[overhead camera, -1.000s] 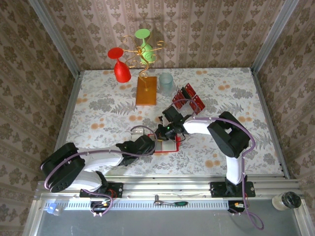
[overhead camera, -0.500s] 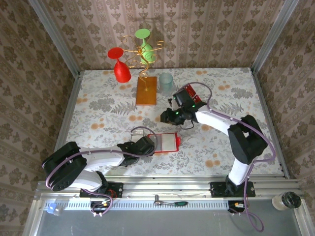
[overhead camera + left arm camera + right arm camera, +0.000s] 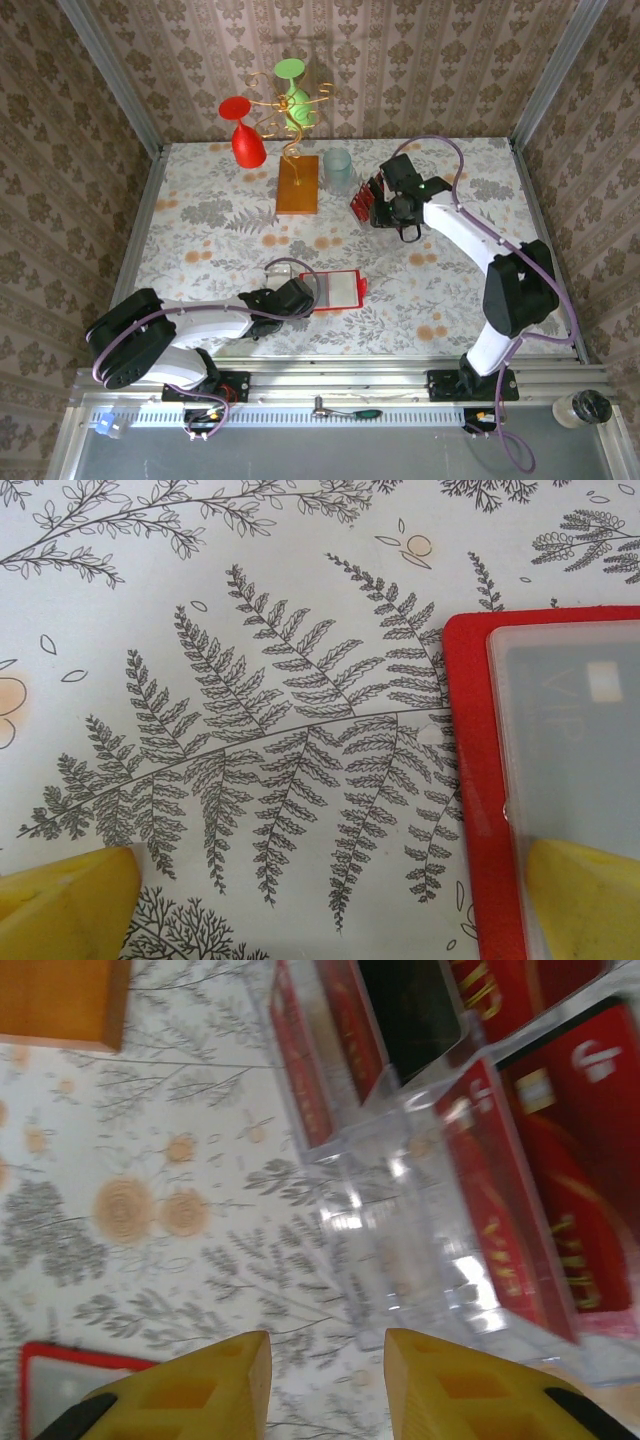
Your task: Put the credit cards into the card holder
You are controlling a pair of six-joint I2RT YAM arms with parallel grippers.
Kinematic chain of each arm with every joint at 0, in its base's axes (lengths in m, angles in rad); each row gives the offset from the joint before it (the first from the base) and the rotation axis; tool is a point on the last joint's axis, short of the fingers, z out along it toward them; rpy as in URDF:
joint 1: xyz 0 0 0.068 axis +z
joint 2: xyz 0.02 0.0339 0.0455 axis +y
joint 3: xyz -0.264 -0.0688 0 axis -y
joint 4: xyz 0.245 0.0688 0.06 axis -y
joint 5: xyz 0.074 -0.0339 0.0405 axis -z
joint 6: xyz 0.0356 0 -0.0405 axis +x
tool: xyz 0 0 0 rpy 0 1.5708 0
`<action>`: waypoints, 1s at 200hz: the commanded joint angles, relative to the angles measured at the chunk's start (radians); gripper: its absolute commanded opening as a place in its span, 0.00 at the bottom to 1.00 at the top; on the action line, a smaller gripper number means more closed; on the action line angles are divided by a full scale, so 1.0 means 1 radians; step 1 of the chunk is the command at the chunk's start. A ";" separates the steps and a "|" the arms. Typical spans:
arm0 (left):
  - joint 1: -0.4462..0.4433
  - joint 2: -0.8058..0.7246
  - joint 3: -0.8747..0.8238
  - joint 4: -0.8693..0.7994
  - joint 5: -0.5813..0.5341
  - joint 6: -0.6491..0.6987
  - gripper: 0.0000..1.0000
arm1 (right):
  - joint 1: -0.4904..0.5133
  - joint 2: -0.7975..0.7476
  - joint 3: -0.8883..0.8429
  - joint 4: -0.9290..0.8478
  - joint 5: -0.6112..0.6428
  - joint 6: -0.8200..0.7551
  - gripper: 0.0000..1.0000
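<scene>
The card holder (image 3: 338, 290) lies open near the front of the table, red-bordered with a pale inside. In the left wrist view its red edge (image 3: 468, 780) frames a clear sleeve with a card (image 3: 575, 730) under it. My left gripper (image 3: 304, 296) (image 3: 325, 910) is open and straddles the holder's left edge, one fingertip (image 3: 585, 900) over the sleeve. Red credit cards (image 3: 366, 198) (image 3: 560, 1160) stand in a clear tiered stand (image 3: 400, 1210). My right gripper (image 3: 384, 208) (image 3: 328, 1385) hovers open beside the stand, nothing between its fingers.
An orange wooden base (image 3: 297, 184) (image 3: 60, 1000) carries a gold wire stand with a red glass (image 3: 243, 135) and a green glass (image 3: 294, 92). A pale green cup (image 3: 338, 170) stands beside it. Patterned walls close in the table's back and sides.
My right arm has swung from over the card holder back and right to the clear stand, its jaws parting on the way. The left arm has stayed put.
</scene>
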 commanded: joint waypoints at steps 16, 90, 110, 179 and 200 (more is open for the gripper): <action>-0.009 -0.025 -0.009 -0.043 -0.028 -0.020 1.00 | 0.002 0.052 0.073 -0.110 0.184 -0.109 0.37; -0.013 -0.027 -0.016 -0.036 -0.028 -0.022 1.00 | -0.013 0.163 0.166 -0.144 0.236 -0.143 0.37; -0.014 -0.027 -0.016 -0.034 -0.028 -0.022 1.00 | -0.015 0.185 0.179 -0.149 0.255 -0.152 0.36; -0.015 -0.018 -0.011 -0.024 -0.026 -0.018 1.00 | -0.020 0.198 0.192 -0.151 0.225 -0.163 0.32; -0.016 -0.013 -0.008 -0.022 -0.025 -0.018 1.00 | -0.019 0.173 0.197 -0.153 0.219 -0.161 0.33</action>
